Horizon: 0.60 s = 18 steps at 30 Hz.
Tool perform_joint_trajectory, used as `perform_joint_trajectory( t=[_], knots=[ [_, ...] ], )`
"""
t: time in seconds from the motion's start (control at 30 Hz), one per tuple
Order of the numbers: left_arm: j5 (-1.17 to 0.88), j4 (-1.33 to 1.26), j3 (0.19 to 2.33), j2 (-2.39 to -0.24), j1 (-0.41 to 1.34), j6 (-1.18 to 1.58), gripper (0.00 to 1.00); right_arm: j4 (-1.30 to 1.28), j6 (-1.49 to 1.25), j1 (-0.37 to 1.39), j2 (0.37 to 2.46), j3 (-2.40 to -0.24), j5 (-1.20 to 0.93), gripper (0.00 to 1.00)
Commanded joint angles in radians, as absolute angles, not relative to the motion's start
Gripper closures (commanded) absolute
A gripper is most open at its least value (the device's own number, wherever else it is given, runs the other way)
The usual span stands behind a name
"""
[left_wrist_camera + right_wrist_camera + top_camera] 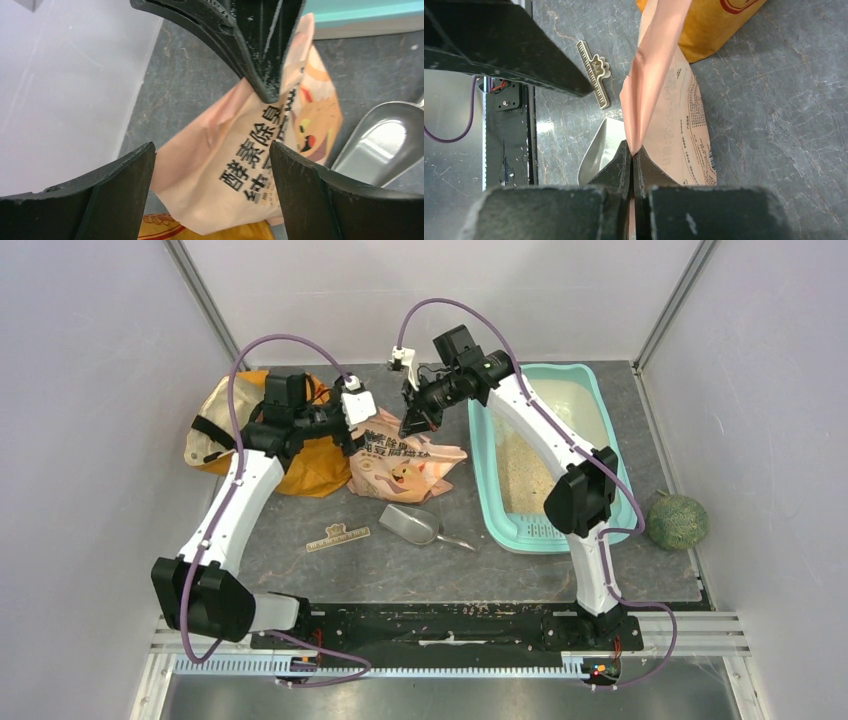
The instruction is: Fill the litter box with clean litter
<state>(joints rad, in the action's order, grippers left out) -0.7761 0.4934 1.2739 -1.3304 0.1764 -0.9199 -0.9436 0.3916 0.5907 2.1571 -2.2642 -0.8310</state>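
My right gripper [633, 150] pinches the top fold of the pink pouch [408, 468], jaws pressed flat together on the film. My left gripper [212, 150] hangs spread wide, a finger on either side of the printed face; I cannot tell whether either one touches it. The pouch looks like thin, soft, glossy film. I judge it will crumple and slide in a light pinch, with whatever grains it holds sagging to the bottom and shifting as it tips. The folded top edge is the firm place to hold, and a lower corner would suit the second hand for pouring. From the pouch in the overhead view, a metal scoop [410, 525] lies at 6 o'clock, a bag clip [338, 537] at 7 and an orange bag [315, 468] at 9. The litter box [481, 485] sits at 3 o'clock, with a pale layer of litter [520, 475] over part of its floor. A green ball [677, 521] rests beyond it. I cannot see whether the pouch's mouth is open or how much remains inside. My right arm crosses the box, hiding part of its floor and far rim.
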Motion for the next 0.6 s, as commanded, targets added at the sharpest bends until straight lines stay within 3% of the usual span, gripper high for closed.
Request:
perform_joint_trajectory(
  t=[0.0, 0.37, 0.47, 0.57],
  knots=[
    [-0.724, 0.395, 1.254, -1.305, 0.183, -1.079, 0.09, -0.967, 0.407, 0.614, 2.133, -2.324, -0.843, 1.00],
    [-0.771, 0.528, 1.291, -1.325, 0.222, -1.338, 0.09, -1.001, 0.411, 0.634, 2.148, -2.369, -0.836, 1.00],
    [-0.744, 0.532, 1.317, -1.358, 0.250, -1.358, 0.13, -1.001, 0.410, 0.639, 2.150, -2.371, -0.838, 1.00],
    [-0.714, 0.563, 1.313, -1.369, 0.275, -1.432, 0.24, -0.999, 0.414, 0.646, 2.148, -2.373, -0.843, 1.00]
  ],
)
